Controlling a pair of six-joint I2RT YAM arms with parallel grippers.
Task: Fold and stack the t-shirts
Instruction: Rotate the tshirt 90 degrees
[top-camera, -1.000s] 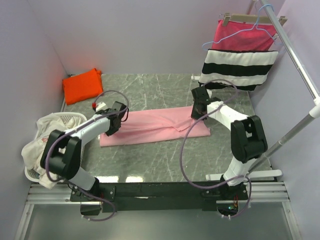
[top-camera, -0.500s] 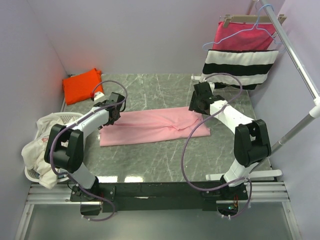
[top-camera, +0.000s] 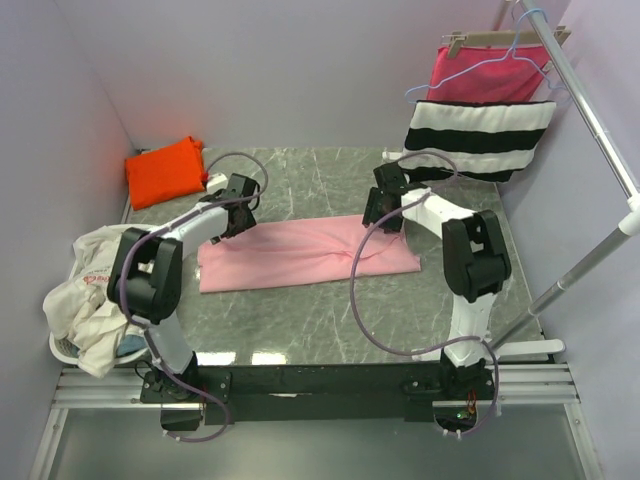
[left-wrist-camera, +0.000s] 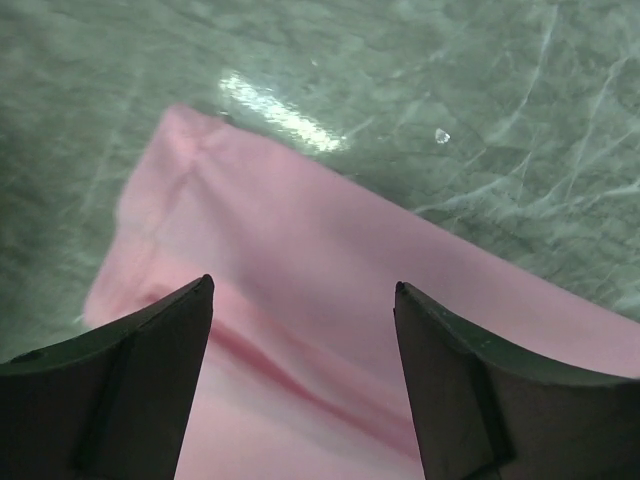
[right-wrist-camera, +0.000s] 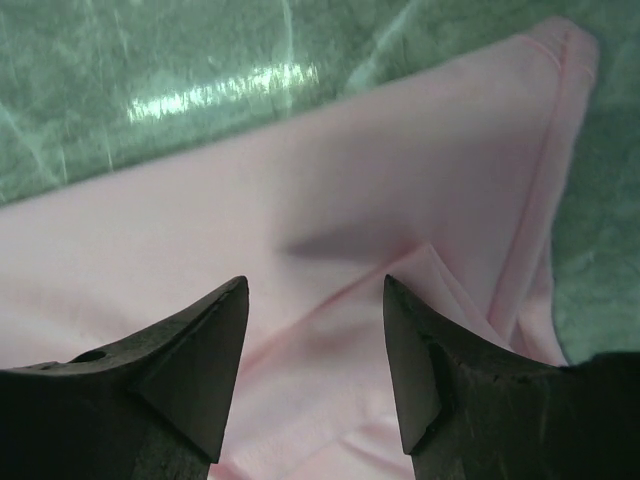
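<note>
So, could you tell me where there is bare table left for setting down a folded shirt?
The widest bare marble lies between the pink t-shirt and the arm bases. Another strip runs behind it, from the orange t-shirt to the striped cloth. Crowded: the shirt's ends, under the left claw and right claw, and beside the basket.

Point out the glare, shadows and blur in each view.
Top view: two light patches on the near edge of the table. Left wrist: a glare streak beyond the pink shirt; the fingers look dark. Right wrist: similar glare, plus a shadow on the shirt.
</note>
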